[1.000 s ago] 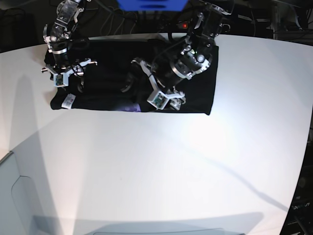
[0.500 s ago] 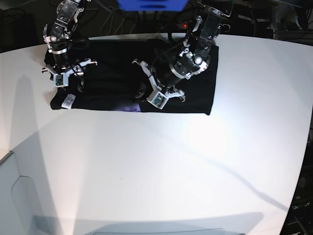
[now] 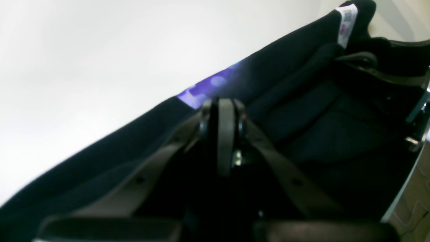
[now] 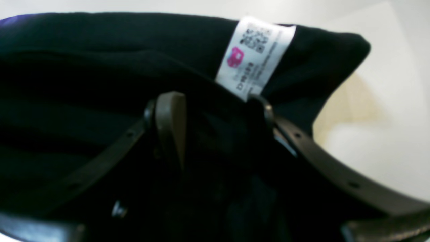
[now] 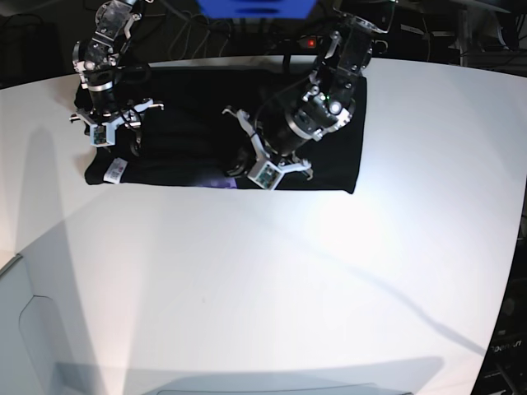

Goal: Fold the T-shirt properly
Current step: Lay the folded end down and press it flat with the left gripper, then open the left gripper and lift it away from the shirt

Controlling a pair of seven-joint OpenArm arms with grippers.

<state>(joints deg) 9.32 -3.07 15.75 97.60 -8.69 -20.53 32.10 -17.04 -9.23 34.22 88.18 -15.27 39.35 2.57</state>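
Jaws: your left gripper (image 3: 223, 134) pinched together above T-shirt (image 5: 189, 123) fold near purple print (image 3: 198, 92) | right gripper (image 4: 215, 117) parted, cloth between fingers, white tag (image 4: 255, 57) just beyond | likely setting next fold.

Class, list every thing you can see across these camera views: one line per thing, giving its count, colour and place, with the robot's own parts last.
T-shirt: one, black, lying folded into a wide band at the far side of the table.
Print: one patch, purple, showing at the shirt's near edge.
Tag: one, white with a pink mark, at the shirt's near corner below the right gripper.
Table: one, white, filling most of the base view.
Cables: several, dark, behind the table's far edge.
Left gripper: one, dark, low over the shirt's near edge beside the print, fingers together.
Right gripper: one, dark, over the shirt's end by the tag, fingers apart.
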